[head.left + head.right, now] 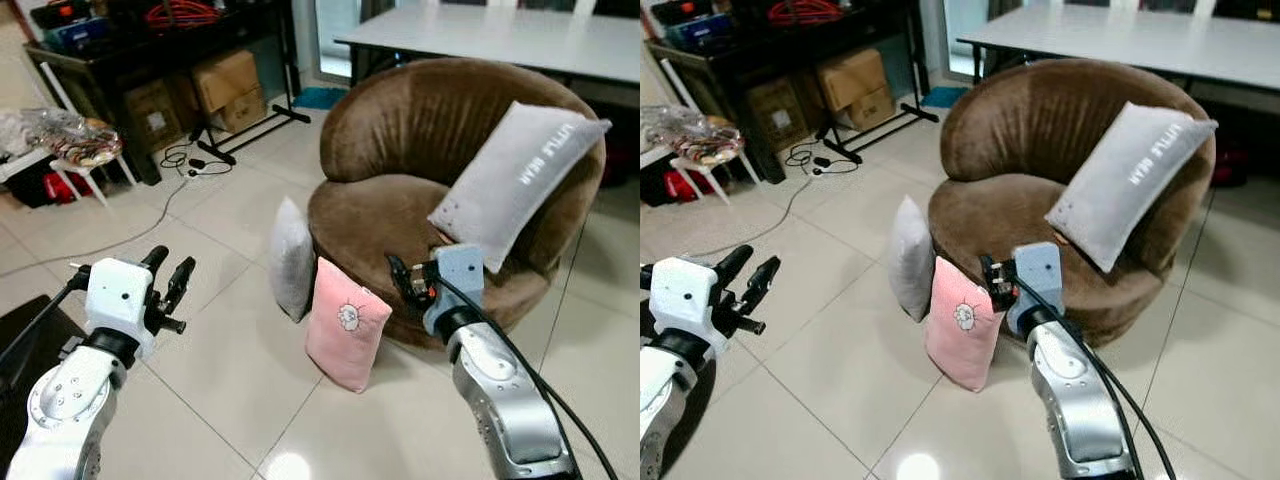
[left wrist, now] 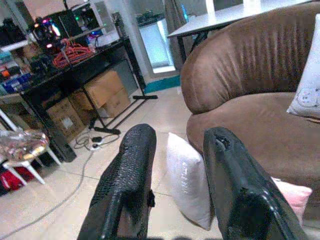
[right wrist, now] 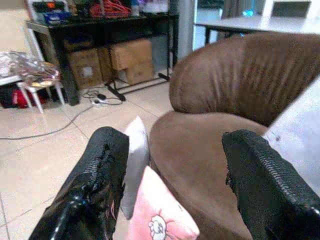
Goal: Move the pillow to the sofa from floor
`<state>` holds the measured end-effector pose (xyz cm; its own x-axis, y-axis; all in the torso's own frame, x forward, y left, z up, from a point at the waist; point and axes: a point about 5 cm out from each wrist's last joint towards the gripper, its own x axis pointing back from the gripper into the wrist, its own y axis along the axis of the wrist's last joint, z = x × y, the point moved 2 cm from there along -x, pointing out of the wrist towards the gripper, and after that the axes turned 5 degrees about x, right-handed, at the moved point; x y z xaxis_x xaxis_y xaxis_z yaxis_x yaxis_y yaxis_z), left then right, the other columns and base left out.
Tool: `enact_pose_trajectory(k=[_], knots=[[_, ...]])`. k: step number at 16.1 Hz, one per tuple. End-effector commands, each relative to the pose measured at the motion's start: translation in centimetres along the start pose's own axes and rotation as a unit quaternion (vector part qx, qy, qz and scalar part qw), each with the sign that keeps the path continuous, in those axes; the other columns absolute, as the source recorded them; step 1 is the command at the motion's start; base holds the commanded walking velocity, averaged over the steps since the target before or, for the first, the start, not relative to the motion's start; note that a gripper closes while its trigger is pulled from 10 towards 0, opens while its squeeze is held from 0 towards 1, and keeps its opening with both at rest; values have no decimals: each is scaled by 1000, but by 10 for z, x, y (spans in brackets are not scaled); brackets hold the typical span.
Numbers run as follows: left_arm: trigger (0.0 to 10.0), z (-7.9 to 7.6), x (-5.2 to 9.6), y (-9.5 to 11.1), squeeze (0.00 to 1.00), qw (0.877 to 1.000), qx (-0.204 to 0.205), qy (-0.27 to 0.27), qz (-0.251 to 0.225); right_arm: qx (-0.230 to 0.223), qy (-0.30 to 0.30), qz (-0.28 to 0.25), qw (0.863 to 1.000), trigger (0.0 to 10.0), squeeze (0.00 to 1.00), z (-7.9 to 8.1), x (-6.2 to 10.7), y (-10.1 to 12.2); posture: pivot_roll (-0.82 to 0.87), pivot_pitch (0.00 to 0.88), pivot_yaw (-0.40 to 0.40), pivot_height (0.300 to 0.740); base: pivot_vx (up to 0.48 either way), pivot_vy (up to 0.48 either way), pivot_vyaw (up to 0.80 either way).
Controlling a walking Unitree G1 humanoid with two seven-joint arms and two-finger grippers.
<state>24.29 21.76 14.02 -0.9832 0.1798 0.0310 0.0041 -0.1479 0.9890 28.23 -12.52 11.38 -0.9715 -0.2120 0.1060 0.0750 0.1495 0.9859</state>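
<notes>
Pink pillow (image 1: pixel 346 322) stands on edge on the floor (image 1: pixel 230 370), leaning on the sofa (image 1: pixel 400 150) front, so top edge is free to pinch. Right end effector (image 1: pixel 400 283) is held high and well short of it, fingers spread, nothing held. Left end effector (image 1: pixel 172 280) raised off to the side, fingers parted, empty. White pillow (image 1: pixel 291 257) leans just beside the pink; grey pillow (image 1: pixel 515 175) already on the seat. Cable (image 1: pixel 150 215), boxes (image 1: pixel 225 85) well apart.

— Where are the cushions?
— Two stand on the floor (image 1: pixel 220 370) against the sofa (image 1: pixel 400 140) front: pink pillow (image 1: pixel 345 322), grey pillow (image 1: pixel 291 257) to its left. A third pillow (image 1: pixel 515 180) leans on the seat.
— Behind?
— A table (image 1: pixel 500 35).
</notes>
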Motion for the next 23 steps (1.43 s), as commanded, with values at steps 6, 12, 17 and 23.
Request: enact_pose_trajectory(k=[6, 12, 17, 23], knots=[[10000, -3, 4, 1, 0, 1000, 8, -7, -2, -6, 4, 5, 1000, 10000, 0, -1, 0, 3, -50, 0, 113, 740, 304, 0, 356], [10000, -6, 4, 0, 0, 1000, 8, -8, -2, 9, 20, 5, 1000, 10000, 0, 2, -3, 5, -44, 0, 96, 740, 332, 0, 0], [10000, -8, 2, 0, 0, 1000, 7, -13, -3, 1, 22, 2, 1000, 10000, 0, 3, -5, 6, -42, 0, 89, 740, 351, 0, 423], [10000, -9, 3, -2, 0, 1000, 1, -14, -5, 20, -10, -4, 1000, 10000, 0, -5, -9, 8, -37, 0, 75, 740, 352, 0, 0]])
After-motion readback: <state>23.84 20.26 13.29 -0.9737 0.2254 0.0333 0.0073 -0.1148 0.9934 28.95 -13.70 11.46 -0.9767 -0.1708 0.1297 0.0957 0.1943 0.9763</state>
